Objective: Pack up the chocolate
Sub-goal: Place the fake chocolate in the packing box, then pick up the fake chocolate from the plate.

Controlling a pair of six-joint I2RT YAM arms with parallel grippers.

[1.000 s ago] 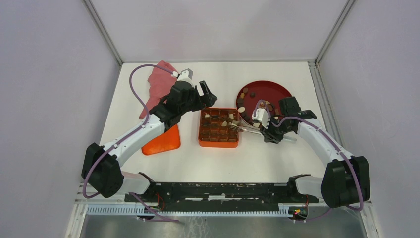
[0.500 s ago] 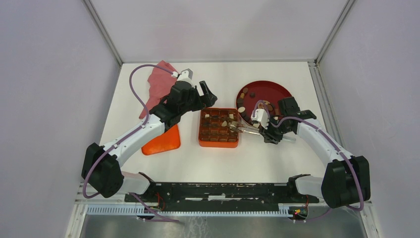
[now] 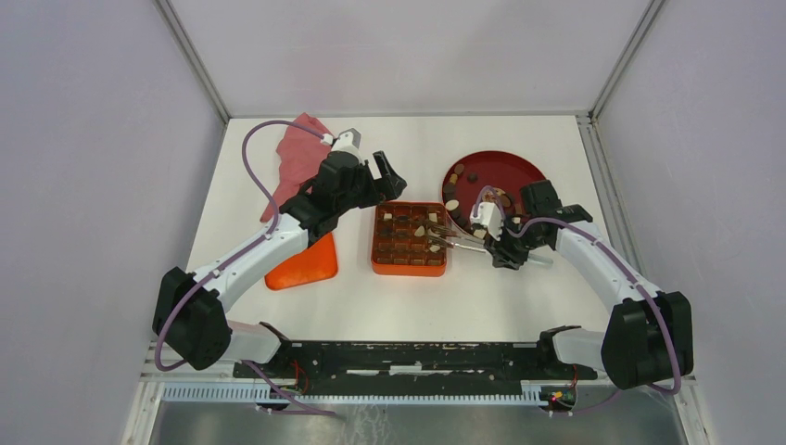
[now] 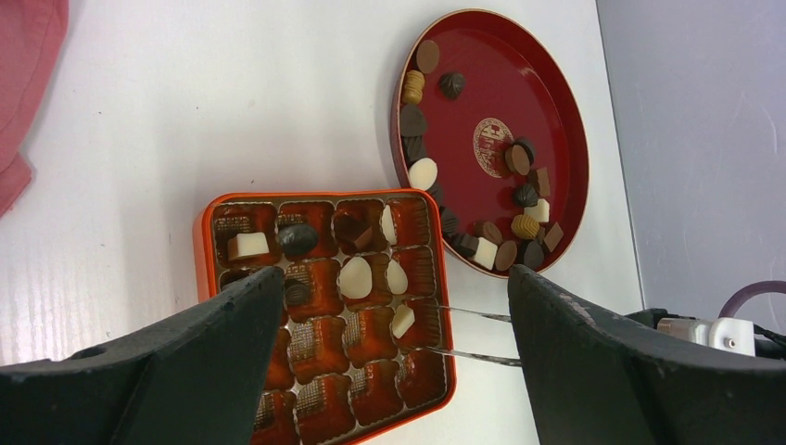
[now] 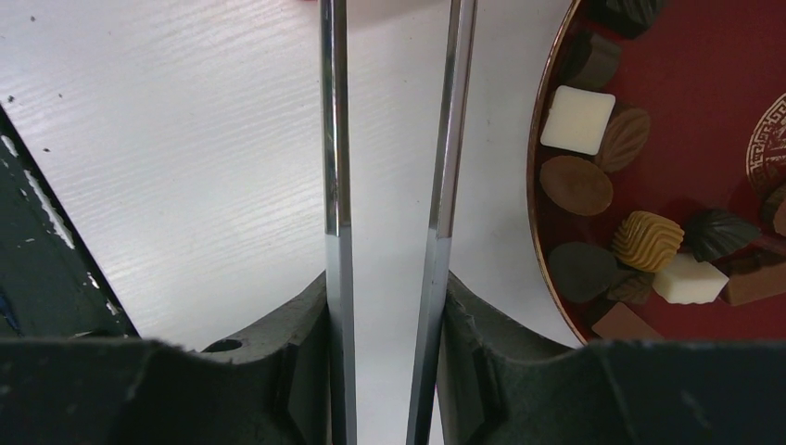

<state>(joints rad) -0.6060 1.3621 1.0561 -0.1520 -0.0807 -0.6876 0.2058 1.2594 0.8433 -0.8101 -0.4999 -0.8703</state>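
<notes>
The chocolate lies in two places. Several pieces point(image 4: 519, 199) sit on the dark red round plate point(image 4: 556, 120), and others point(image 4: 355, 276) fill cells of the orange gridded box point(image 4: 199, 250). My right gripper point(image 5: 385, 306) is shut on metal tweezers point(image 5: 335, 185). Their two prongs point(image 4: 473, 316) stand apart and reach over the box's right edge, either side of a white piece point(image 4: 402, 320) lying in a cell. My left gripper point(image 4: 394, 276) hangs open above the box with nothing between its fingers. In the top view the box point(image 3: 374, 243) lies between both arms, and the right gripper point(image 3: 496, 243) is just right of it.
A red cloth point(image 3: 298, 153) lies at the back left. An orange lid point(image 3: 306, 264) rests left of the box, partly under the left arm. The plate point(image 3: 505, 167) sits behind and to the right of the box, close to the right arm.
The right arm has shifted slightly left, so the tweezers reach a little farther over the box, and their prongs have spread a little. The left arm has not moved.
</notes>
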